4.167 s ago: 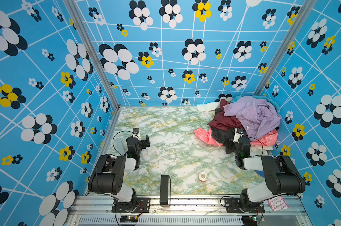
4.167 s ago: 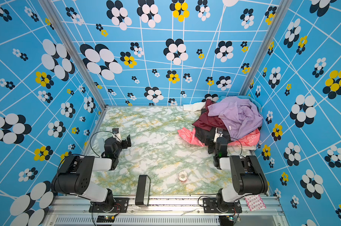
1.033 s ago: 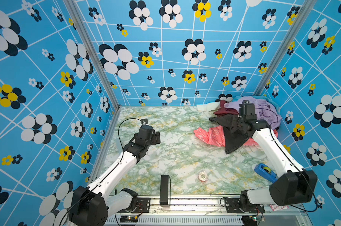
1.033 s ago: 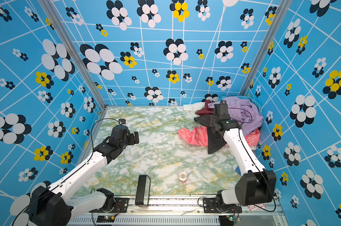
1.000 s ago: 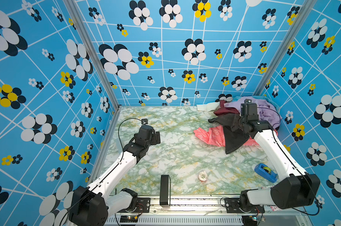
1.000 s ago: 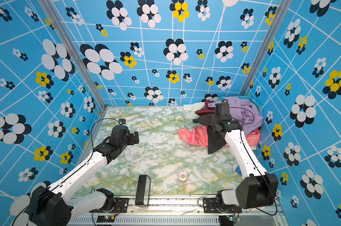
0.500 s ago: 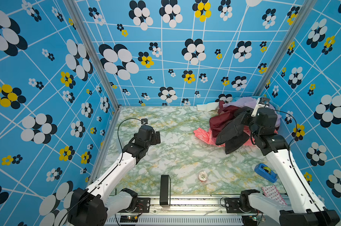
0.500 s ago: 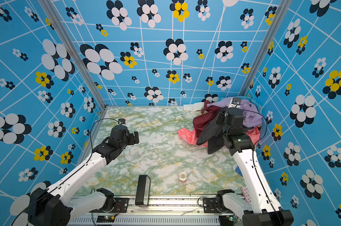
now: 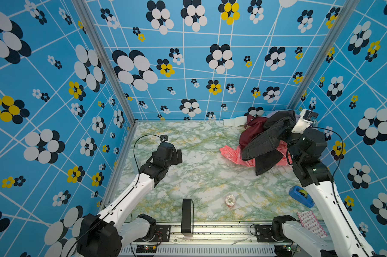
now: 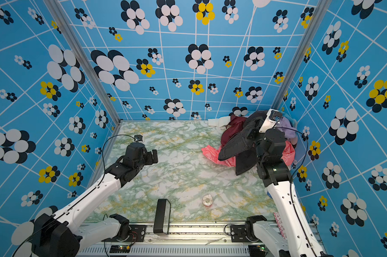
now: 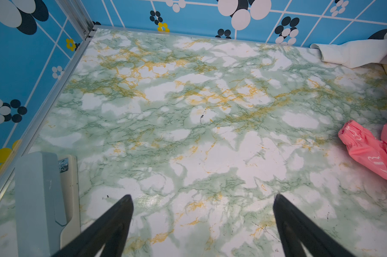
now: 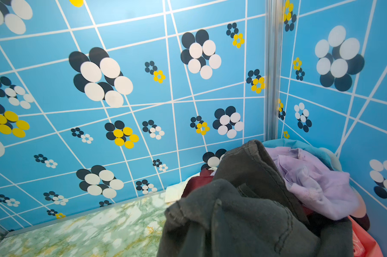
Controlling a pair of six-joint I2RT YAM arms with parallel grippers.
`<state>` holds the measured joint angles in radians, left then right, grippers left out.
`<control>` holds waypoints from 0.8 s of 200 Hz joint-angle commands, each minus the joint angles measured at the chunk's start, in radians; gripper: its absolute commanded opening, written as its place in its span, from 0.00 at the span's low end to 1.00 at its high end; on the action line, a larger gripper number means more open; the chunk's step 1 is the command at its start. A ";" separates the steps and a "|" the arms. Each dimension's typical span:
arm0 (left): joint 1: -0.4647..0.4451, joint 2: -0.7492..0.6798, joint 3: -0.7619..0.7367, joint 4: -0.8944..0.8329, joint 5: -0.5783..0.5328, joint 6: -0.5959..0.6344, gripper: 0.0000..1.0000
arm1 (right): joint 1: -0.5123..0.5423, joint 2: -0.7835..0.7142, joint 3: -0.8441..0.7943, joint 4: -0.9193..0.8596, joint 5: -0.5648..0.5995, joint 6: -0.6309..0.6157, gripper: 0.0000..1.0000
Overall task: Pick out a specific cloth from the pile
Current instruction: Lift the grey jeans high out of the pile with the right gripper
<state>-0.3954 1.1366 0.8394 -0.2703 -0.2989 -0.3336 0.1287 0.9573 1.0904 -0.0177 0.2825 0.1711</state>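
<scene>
Occupying the far right corner of the desk (image 9: 188, 178), the pile (image 9: 252, 131) sits beneath the cloth (image 9: 263, 142), which hangs from my right gripper (image 9: 285, 132), clenched on its denim, long axis slanting toward mid-desk. My left gripper (image 11: 202, 195) hovers released, well apart.

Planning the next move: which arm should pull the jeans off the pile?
Right. The right gripper is shut on the jeans above the pile; the left gripper hangs open across the table.

Matt denim, glossy table (image 9: 199, 175)
The cloth (image 9: 262, 142) — coarse, matt charcoal denim with stitched seams; lilac shirt (image 12: 310, 180) of thin, crumpled fabric; the table smooth, marble-patterned — faint sheen.
</scene>
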 commanded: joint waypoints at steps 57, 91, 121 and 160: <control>-0.010 -0.016 -0.005 0.000 0.003 -0.014 0.99 | 0.004 -0.118 -0.051 0.355 -0.081 -0.013 0.00; -0.009 -0.011 -0.005 0.003 0.005 -0.014 0.99 | 0.005 -0.132 -0.052 0.430 -0.109 0.011 0.00; -0.010 -0.012 -0.005 0.005 0.011 -0.016 0.99 | 0.004 -0.131 -0.033 0.479 -0.133 0.037 0.00; -0.009 -0.016 -0.008 0.005 0.011 -0.016 0.99 | 0.004 -0.140 -0.002 0.514 -0.168 0.076 0.00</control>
<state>-0.3977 1.1366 0.8394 -0.2695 -0.2985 -0.3336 0.1287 0.8597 1.0218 0.2970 0.1635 0.2043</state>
